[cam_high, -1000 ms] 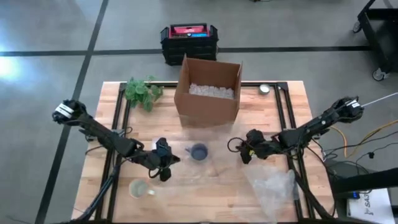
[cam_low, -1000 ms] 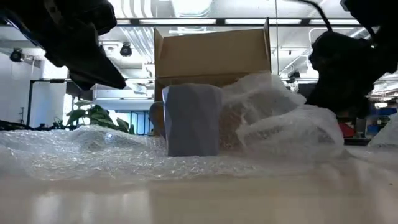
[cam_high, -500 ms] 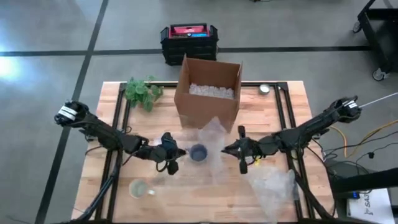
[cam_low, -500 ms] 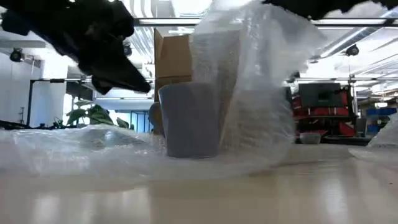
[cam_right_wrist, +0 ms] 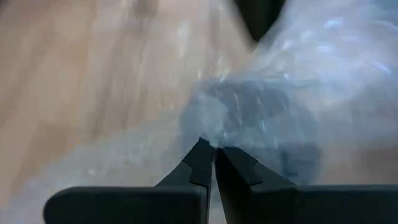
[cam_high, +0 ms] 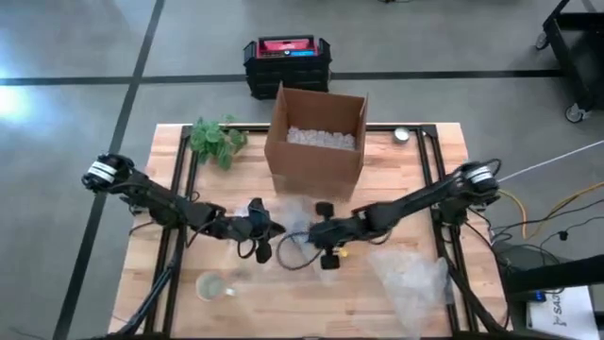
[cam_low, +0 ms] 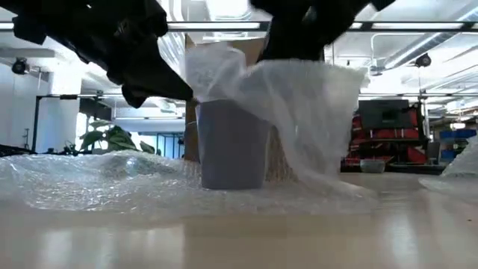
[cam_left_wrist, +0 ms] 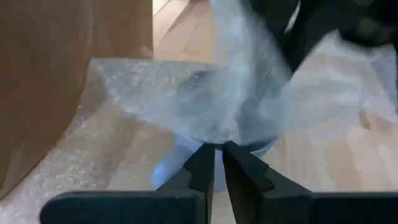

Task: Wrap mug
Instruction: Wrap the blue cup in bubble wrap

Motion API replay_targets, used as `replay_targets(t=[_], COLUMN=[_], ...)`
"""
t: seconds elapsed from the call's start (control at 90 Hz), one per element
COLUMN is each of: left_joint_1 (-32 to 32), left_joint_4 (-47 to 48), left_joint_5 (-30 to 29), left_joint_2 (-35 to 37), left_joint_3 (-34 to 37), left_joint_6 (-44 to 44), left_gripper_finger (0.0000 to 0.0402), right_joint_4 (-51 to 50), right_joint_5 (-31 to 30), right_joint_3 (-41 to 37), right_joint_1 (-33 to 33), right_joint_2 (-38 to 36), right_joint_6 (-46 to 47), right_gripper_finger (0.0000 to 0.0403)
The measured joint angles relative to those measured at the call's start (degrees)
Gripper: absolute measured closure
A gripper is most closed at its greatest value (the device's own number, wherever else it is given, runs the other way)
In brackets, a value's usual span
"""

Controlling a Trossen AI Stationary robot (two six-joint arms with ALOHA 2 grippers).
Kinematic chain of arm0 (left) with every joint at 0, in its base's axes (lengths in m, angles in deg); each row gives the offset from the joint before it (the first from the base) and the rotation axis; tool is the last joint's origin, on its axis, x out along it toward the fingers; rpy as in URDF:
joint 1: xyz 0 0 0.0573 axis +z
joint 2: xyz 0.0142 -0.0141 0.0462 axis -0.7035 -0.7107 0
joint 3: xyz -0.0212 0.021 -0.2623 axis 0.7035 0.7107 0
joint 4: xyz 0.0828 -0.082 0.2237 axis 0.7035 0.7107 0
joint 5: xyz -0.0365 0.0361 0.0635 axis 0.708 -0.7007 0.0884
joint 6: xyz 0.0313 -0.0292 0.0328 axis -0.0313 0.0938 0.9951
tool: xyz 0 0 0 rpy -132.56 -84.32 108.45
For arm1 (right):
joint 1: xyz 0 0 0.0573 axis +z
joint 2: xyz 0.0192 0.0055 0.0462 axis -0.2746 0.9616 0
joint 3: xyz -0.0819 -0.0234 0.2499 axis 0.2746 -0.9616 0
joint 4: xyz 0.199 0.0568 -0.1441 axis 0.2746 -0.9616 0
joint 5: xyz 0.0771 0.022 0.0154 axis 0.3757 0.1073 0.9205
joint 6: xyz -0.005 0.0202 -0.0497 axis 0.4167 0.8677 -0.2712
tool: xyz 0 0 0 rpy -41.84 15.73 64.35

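The right hand (cam_high: pixel 324 247) has swung the bubble wrap (cam_low: pixel 299 104) over the blue mug (cam_low: pixel 230 146), pinching it; the left hand (cam_high: pixel 261 229) is clenched beside the mug.

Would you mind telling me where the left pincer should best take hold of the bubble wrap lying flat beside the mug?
Probably at the loose flat edge of the bubble wrap on the left pincer side, coming in low from outside; it lies slack there, clear of the mug.
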Motion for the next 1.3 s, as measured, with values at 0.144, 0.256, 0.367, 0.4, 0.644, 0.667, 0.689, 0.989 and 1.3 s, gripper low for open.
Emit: replay_targets(t=[0.144, 0.256, 0.367, 0.4, 0.644, 0.667, 0.689, 0.989, 1.3], left_joint_1=[0.59, 1.87, 2.7, 2.9, 2.91, 2.91, 2.91, 2.74, 2.37], left_joint_4=[8.68, 10.93, 11.53, 11.51, 4.9, 4.55, 4.27, 1.9, 4.41], left_joint_5=[-0.18, -0.23, 0.66, 2.25, 5.49, 5.51, 5.51, 5.61, 6.66], left_joint_2=[0.49, -1.94, -5.92, -7.4, -15.79, -16.12, -16.48, -17.09, -13.69], left_joint_3=[-7.38, -10.63, -11.09, -11.06, -11.19, -11.19, -11.21, -11.12, -10.8], left_joint_6=[2.94, 4.34, 4.36, 4.15, 3.39, 3.25, 3.22, 3.13, 3.02], left_gripper_finger=[0.0381, 0.0381, 0.0381, 0.0381, 0.0381, 0.0381, 0.0381, 0.0381, 0.0381], right_joint_4=[-4.73, -5.59, -5.99, -6.18, -8.74, -8.52, -8.2, -11.69, -11.88], right_joint_5=[-0.17, -0.1, -0.48, -0.49, 0.44, 0.34, 0.21, 0.39, 8.51], right_joint_3=[5.92, 8.25, 9.11, 9.18, 9.23, 9.23, 9.25, 9.42, 9.4], right_joint_1=[-0.09, -0.16, -0.38, -0.44, -0.33, -0.33, -0.33, -2.58, -4.59], right_joint_2=[4.79, 5.83, 5.56, 5.16, 1.62, 1.08, 0.36, -5.16, 5.75], right_joint_6=[-0.79, -2.81, -3.24, -3.18, -2.57, -2.56, -2.55, 0.99, 3.65], right_gripper_finger=[0.0403, 0.0403, 0.0403, 0.0403, 0.0403, 0.0403, 0.0403, 0.0403, 0.0403])
